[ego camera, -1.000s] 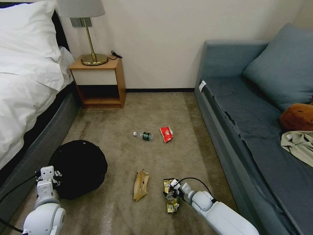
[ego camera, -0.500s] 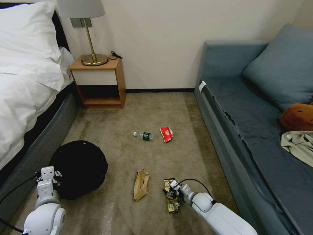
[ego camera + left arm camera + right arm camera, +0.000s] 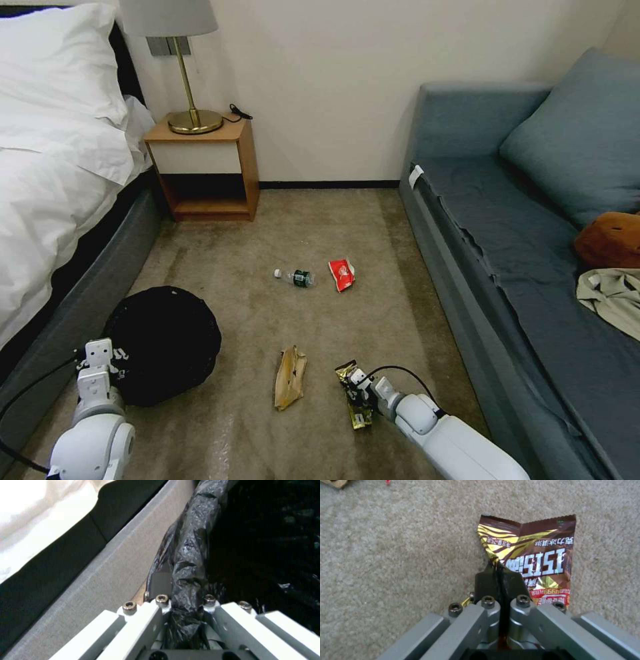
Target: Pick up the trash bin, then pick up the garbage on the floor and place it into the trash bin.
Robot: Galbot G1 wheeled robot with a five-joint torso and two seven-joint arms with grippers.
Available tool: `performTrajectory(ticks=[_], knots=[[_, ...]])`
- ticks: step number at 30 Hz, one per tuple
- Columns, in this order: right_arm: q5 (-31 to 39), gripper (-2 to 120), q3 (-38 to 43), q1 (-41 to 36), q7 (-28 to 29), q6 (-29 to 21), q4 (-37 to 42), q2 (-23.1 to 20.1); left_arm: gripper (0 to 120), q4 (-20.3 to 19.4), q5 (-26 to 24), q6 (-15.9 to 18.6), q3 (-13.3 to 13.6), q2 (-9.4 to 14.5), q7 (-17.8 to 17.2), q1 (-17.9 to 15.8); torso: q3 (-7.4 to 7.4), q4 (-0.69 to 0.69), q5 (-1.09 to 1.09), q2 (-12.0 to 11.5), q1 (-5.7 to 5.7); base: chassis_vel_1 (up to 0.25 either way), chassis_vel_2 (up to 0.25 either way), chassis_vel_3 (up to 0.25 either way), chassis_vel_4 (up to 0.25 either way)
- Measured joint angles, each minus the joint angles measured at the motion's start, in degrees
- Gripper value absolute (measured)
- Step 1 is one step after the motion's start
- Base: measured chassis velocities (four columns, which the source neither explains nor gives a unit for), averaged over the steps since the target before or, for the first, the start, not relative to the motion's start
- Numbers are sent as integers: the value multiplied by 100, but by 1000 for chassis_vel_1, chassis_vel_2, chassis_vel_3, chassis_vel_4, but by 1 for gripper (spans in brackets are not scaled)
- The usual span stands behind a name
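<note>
Your left end effector point(image 3: 185, 605) is clamped on the trash bin point(image 3: 163, 343) rim by the bed point(image 3: 60, 173). Your right end effector point(image 3: 498, 575) is pinched together on the brown-yellow wrapper point(image 3: 536, 557) on the carpet; the bottle point(image 3: 295, 277), red packet point(image 3: 341, 274) and peel scrap point(image 3: 289, 377) lie apart.

White arms point(image 3: 460, 447), black cables point(image 3: 400, 369), grey fingers point(image 3: 493, 577)

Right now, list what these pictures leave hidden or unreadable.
- Trash bin: head view shows just its black bag; body hidden beneath. Left pincer grips the rim.
- Wrapper: the right pincer covers its near edge in the right wrist view.
- Bottle label: too small to read in the head view.
- Bin contents: too dark in the left wrist view.
</note>
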Motion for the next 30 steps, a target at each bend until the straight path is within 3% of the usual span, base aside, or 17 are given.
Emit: performTrajectory(ticks=[14,22,30], knots=[[83,0,115,-11,-7,-15,422,-225,2,34,-18,-4,35,54,15,-57,1,-2,-1,-1,0,0,0,0,0],[346,0,73,153,6,-177,1469,-556,2,18,-18,-4,167,35,31,-70,1,-1,0,-1,0,0,0,0,0],[1327,0,2,705,31,-660,2809,-643,2,-8,125,-4,441,-60,30,-73,1,-1,0,0,0,0,0,0,0]])
